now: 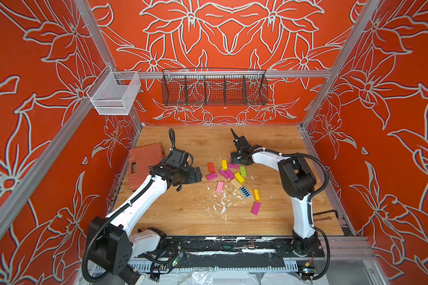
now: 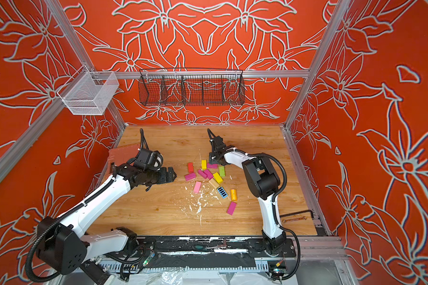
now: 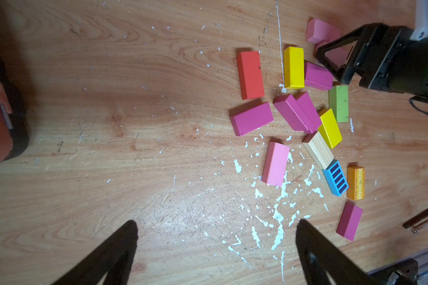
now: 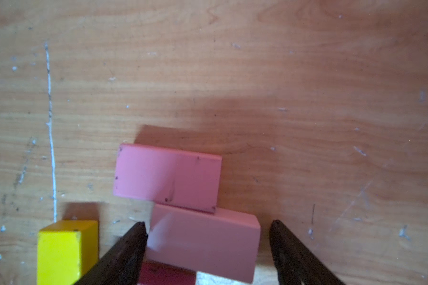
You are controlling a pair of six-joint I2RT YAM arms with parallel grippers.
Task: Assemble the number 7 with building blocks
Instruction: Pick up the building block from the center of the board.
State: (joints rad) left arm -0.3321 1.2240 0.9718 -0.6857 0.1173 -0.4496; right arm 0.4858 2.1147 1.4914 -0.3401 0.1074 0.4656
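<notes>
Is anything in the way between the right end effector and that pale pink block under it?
Nothing visible. The right end effector stands open, straddling the light pink block. A second light pink block abuts it on the far side, not in between.

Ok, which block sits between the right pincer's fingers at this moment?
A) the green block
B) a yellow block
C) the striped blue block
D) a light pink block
D: in the right wrist view the right pincer straddles the light pink block. Its jaws are open, with a small gap on each side, and the yellow block lies outside them.
</notes>
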